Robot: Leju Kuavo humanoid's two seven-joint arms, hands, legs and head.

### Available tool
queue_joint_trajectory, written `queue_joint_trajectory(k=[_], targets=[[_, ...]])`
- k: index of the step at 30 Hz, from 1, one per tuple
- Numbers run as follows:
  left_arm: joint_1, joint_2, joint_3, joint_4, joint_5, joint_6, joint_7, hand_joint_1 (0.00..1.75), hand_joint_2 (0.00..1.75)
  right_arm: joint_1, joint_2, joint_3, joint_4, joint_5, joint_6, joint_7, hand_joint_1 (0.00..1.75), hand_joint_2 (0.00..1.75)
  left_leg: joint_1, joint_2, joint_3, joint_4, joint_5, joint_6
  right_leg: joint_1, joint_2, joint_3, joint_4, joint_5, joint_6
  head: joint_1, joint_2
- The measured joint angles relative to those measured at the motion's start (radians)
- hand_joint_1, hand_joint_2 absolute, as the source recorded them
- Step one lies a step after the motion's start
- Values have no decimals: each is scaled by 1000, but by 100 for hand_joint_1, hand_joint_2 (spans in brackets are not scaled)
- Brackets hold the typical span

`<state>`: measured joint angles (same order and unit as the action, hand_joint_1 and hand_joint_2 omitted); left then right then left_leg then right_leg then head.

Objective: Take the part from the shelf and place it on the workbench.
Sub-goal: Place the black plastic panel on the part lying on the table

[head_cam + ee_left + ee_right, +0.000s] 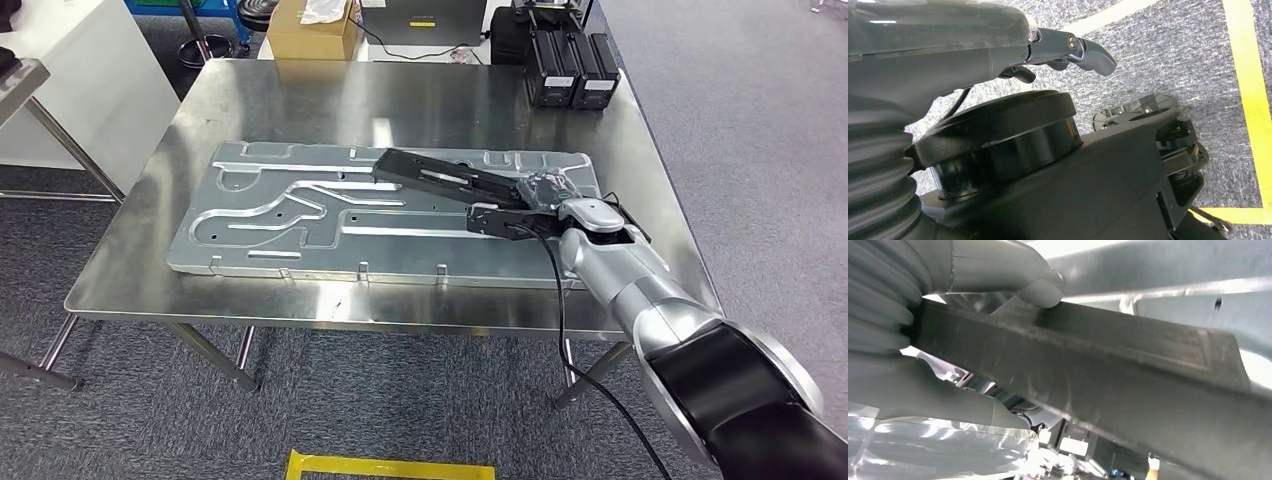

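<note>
**Head view: right hand holding part over plate**

Workbench [130,270]: bare steel at 9 o'clock beside the plate [270,215]. Black part [440,178] lies over the plate's 3 o'clock end. Right hand [525,205] grips its near end, fingers closed around it. Left hand [1068,50] hangs over carpet, fingers open, holding nothing.

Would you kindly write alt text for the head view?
The right robot hand holds a long black part over a large grooved metal plate lying on a steel workbench; black boxes stand at its far corner.
</note>
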<state>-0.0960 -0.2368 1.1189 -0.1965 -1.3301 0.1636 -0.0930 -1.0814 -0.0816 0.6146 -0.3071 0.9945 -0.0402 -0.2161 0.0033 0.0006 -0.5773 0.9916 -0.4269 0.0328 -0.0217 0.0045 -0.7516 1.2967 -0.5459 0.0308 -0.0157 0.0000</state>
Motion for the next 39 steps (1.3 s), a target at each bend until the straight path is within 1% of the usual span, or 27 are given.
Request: queue_joint_trajectory(k=[1, 2, 4, 5, 6, 7, 9, 11, 13, 14, 15, 16, 18, 20, 21, 23, 25, 26, 28, 29, 30, 31, 32, 33, 35, 36, 39], targets=[[0, 0, 0, 0, 1, -1, 0, 0, 175, 1, 2, 0, 1, 0, 0, 1, 168, 175, 2, -1, 0, 4, -2, -3, -4, -1, 14, -30, 27, 3, 0, 0], [0, -1, 0, 0, 2, -4, 0, 0, 175, 0, 4, 0, 2, -1, -1, 2, 168, 175, 4, -2, 0, 10, -6, -7, -8, -2, 45, -93, 64, 6, 0, 0], [-1, -1, 0, 0, 4, -8, 3, 0, 175, -4, 9, 0, 2, -2, -2, 6, 84, 87, 4, -5, -5, 27, -18, -19, -10, -3, 102, -209, 107, 6, 0, 0], [-1, -1, 0, 0, 5, -8, 6, 0, 175, -5, 12, 0, 2, -3, -3, 8, 42, 44, 2, -5, -8, 34, -22, -24, -9, -2, 116, -239, 112, 1, -1, 0], [-2, -1, 0, 0, 5, -4, 13, 0, 175, -6, 15, 0, 2, -5, -4, 10, 0, 0, 1, -6, -11, 38, -24, -29, -6, -1, 118, -245, 107, -5, -1, 0], [-2, -1, -1, 0, 5, 1, 21, 0, 175, -6, 18, 0, 2, -6, -4, 12, 0, 0, 2, -6, -11, 39, -24, -34, -4, 0, 116, -245, 109, -13, -1, 0], [-3, -1, -1, 0, 7, 13, 35, 0, 87, -6, 20, 0, 2, -10, -4, 16, 0, 0, 5, -6, -15, 48, -33, -43, -5, -1, 117, -248, 111, -25, -1, 0], [-4, -1, 0, 0, 12, 19, 40, 0, 0, -6, 21, 0, 2, -16, -4, 17, 0, 0, 7, -5, -45, 116, -77, -53, -8, -3, 118, -252, 114, -36, -2, 0], [-3, -1, 0, 0, 16, 19, 39, 0, 0, -6, 21, 0, 3, -25, -8, 16, 0, 0, 9, -4, -104, 246, -137, -59, -7, -3, 117, -252, 114, -40, -2, 0], [-2, 0, 0, 0, 17, 19, 39, 0, 0, -5, 21, 0, 3, -30, -11, 16, 0, 0, 9, -4, -128, 298, -153, -60, -7, -2, 117, -252, 114, -40, -2, 0], [-1, 0, 0, 0, 18, 19, 37, 0, 0, -5, 21, -1, 3, -35, -16, 16, 0, 0, 9, -4, -139, 318, -151, -60, -6, -2, 117, -251, 114, -40, -2, 0], [0, 0, 0, 0, 18, 19, 36, 0, 0, -5, 20, -3, 4, -41, -22, 17, 0, 0, 9, -4, -131, 299, -130, -58, -6, -2, 118, -251, 114, -40, -2, 0], [0, 0, 0, 0, 20, 22, 30, 0, 0, -8, 18, -12, 3, -55, -36, 18, 0, 0, 8, -4, -71, 172, -63, -48, -5, -1, 121, -252, 114, -39, -2, 0], [0, 0, 0, 0, 21, 24, 21, 0, 0, -14, 11, -29, 3, -72, -56, 18, 0, 0, 4, -5, -20, 63, -27, -38, -2, -1, 119, -252, 116, -32, -2, 0], [1, 0, 0, 0, 21, 25, 16, 0, 0, -17, 5, -39, 3, -81, -68, 18, 0, 0, 1, -5, -12, 42, -26, -34, -2, -1, 118, -253, 118, -26, -2, 0], [3, 0, 0, 0, 19, 27, 5, 0, 0, -21, -10, -61, 2, -100, -92, 18, 0, 0, 0, -6, -11, 35, -22, -26, -1, -1, 118, -259, 123, -12, -1, 0], [4, 0, 0, 0, 15, 29, -3, 0, 0, -32, -31, -87, -2, -114, -116, 19, 0, 0, 3, -5, -7, 21, -11, -13, -2, -1, 111, -242, 106, -2, -1, 0], [3, 0, 0, 0, 12, 30, -7, 0, 0, -41, -43, -101, -4, -120, -127, 20, 0, 0, 4, -4, -6, 15, -5, -6, -2, -1, 95, -206, 82, 1, 0, 0], [3, 0, -1, 0, 7, 30, -14, 0, 0, -61, -71, -126, -6, -133, -149, 23, 0, 0, 2, -4, -8, 12, -2, 0, -2, -2, 40, -83, 17, 5, 0, 0], [4, 0, -1, 0, 5, 30, -17, 0, 0, -68, -86, -138, -6, -140, -158, 26, 0, 0, 1, -5, -9, 13, -2, 1, -1, -1, 13, -24, -5, 7, 0, 0], [5, 0, -2, 0, 4, 30, -19, 0, 0, -75, -100, -149, -8, -147, -165, 29, 0, 0, 0, -6, -9, 14, -2, 2, -1, -2, -1, 8, -9, 9, 0, 0], [5, 0, -2, 0, 4, 30, -22, 0, 0, -84, -115, -160, -10, -153, -171, 32, 0, 0, 0, -6, -9, 17, -3, 2, -2, -2, 2, 2, 7, 10, 0, 0], [5, -1, -3, 0, 4, 30, -25, 0, 0, -96, -130, -171, -13, -158, -178, 35, 0, 0, 0, -7, -9, 21, -6, 1, -2, -3, 23, -43, 38, 10, 0, 0], [5, -1, -3, 0, 4, 30, -28, 0, 0, -111, -145, -183, -18, -162, -184, 36, 0, 0, -1, -7, -10, 27, -10, -1, -3, -4, 56, -111, 72, 9, 0, 0], [4, -1, -3, 0, 5, 31, -35, 0, 0, -151, -172, -205, -25, -166, -195, 38, 0, 0, -6, -7, -17, 41, -18, -10, -2, -6, 107, -219, 109, 3, 0, 0], [5, -1, -3, 0, 6, 32, -37, 0, 0, -168, -184, -215, -28, -166, -199, 38, 0, 0, -8, -7, -21, 45, -21, -14, 0, -6, 115, -240, 111, -2, 0, 0], [5, 0, -3, 0, 9, 35, -38, 0, 0, -205, -206, -240, -35, -168, -202, 40, 0, 0, -10, -6, -24, 49, -25, -24, 0, -3, 113, -245, 111, -20, -1, 0]])
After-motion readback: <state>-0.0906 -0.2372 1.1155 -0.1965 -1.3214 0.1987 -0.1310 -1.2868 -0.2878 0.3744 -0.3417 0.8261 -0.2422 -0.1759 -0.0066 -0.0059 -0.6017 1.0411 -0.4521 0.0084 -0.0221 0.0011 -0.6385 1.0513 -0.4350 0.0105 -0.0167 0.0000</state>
